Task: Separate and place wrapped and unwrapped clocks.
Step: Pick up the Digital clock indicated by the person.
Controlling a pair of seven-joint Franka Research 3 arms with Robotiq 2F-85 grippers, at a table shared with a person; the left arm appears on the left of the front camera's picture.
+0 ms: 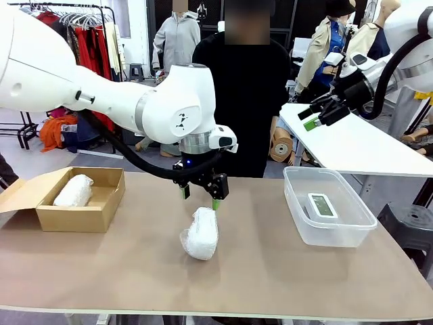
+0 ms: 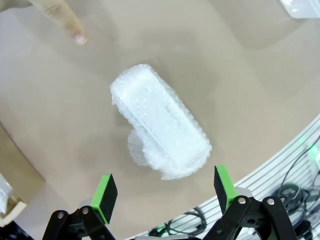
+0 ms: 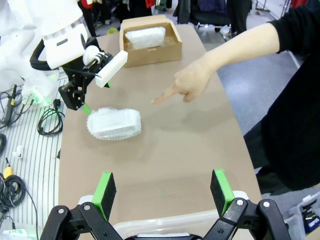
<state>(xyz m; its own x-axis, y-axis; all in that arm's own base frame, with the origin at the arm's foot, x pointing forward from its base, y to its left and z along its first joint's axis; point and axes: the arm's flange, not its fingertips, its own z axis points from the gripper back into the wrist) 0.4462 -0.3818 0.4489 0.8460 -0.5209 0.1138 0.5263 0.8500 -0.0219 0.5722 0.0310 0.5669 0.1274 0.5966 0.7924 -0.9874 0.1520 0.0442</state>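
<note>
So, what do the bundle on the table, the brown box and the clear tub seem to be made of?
Bundle: looks like bubble wrap, translucent white with small blisters.
Brown box: apparently cardboard, matte, with a folded-out flap.
Clear tub: probably plastic, see-through and slightly glossy.

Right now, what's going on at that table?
Left end effector open above wrapped clock. Right end effector open, raised. Person's hand pointing nearby.

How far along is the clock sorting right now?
Done: one wrapped bundle lies in the cardboard box, and the bare clock sits in the clear tub. In hand: nothing yet; the open left gripper hovers over the second wrapped bundle on the table. Left: moving that bundle, probably into the box.
</note>
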